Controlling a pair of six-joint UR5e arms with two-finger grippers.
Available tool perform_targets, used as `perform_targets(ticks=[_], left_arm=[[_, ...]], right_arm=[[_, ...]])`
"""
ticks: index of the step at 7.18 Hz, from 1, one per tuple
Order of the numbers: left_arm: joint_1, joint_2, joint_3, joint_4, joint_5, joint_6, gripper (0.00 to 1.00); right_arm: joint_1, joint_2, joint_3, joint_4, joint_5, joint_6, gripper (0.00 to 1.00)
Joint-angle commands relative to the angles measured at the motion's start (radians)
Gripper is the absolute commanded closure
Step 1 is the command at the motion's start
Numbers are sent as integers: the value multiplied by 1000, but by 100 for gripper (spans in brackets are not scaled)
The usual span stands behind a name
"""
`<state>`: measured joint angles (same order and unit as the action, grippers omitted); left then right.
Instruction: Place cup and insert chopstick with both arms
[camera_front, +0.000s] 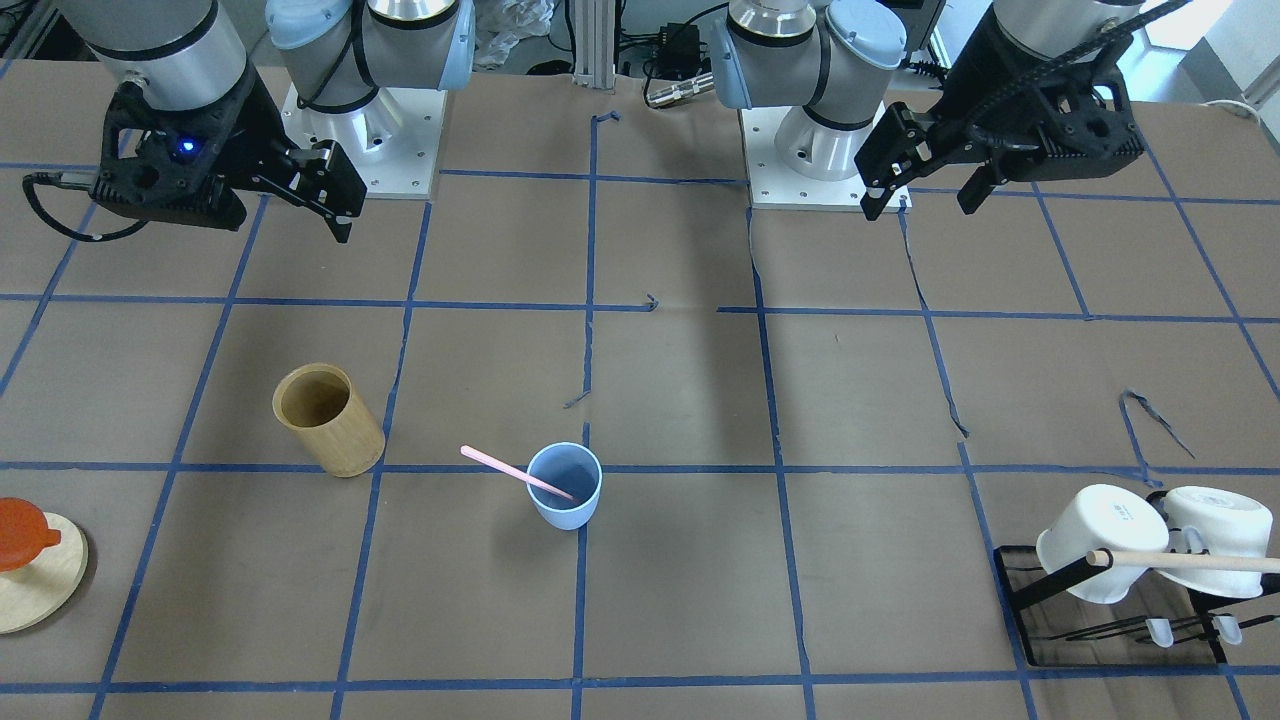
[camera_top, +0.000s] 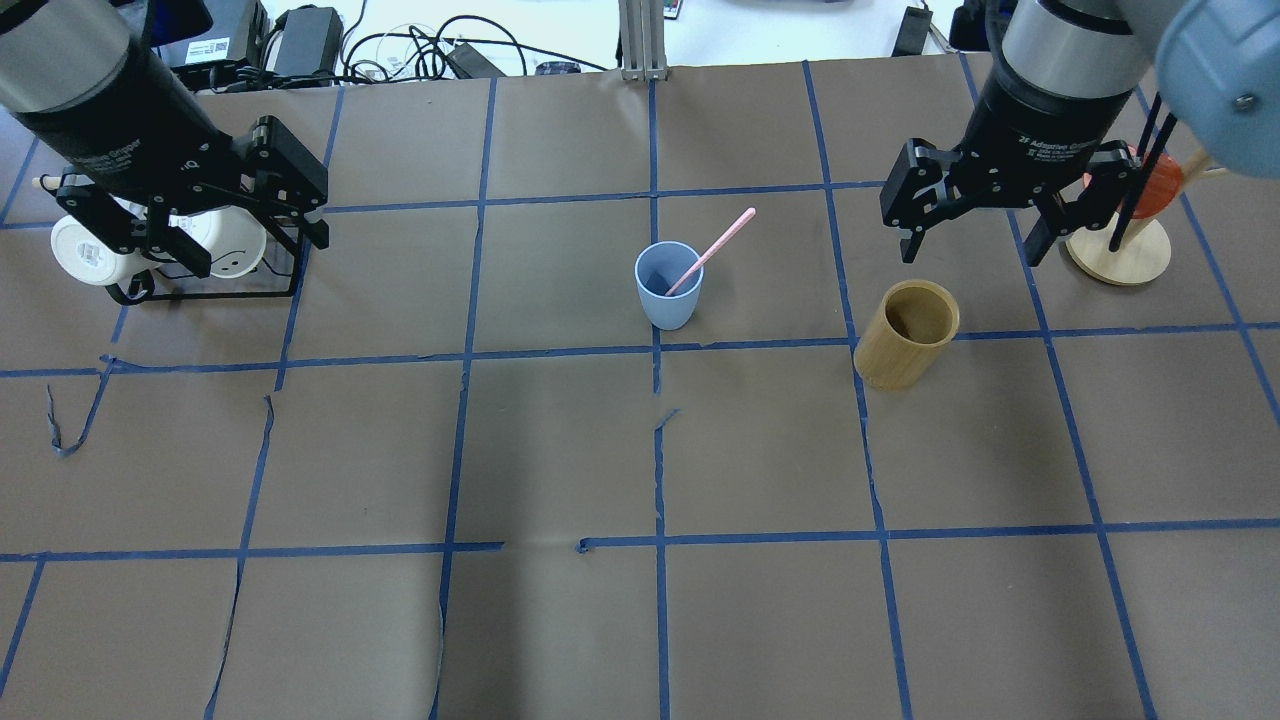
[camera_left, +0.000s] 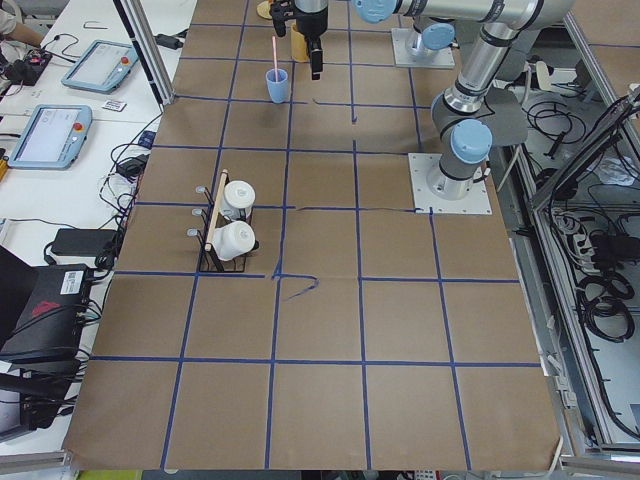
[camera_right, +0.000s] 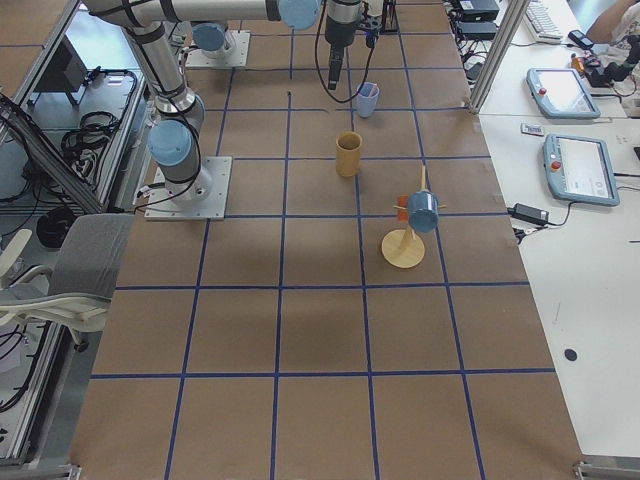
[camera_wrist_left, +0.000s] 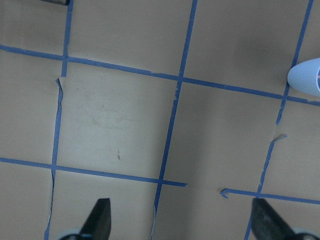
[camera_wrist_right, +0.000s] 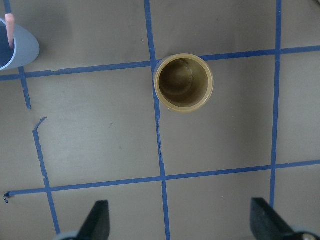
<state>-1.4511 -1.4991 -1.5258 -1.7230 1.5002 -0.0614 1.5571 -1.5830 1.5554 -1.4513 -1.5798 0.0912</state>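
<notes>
Chopstick (camera_top: 715, 247) leaning in cup (camera_top: 668, 303), between left gripper (camera_front: 921, 205) and right gripper (camera_top: 973, 251), both wide, empty, well apart

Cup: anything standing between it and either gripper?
Left gripper: nothing visible, just bare table up to the cup. Right gripper: the bamboo cylinder stands on that side, apart from the cup; in the right wrist view it sits off the straight line, so likely clear. The chopstick is already in the cup.
</notes>
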Motion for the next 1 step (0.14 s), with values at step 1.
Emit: perform_targets(ticks=[1], left_arm=[[0, -1, -1, 0, 0, 0, 0]], right_arm=[[0, 0, 0, 2, 3, 4, 0]])
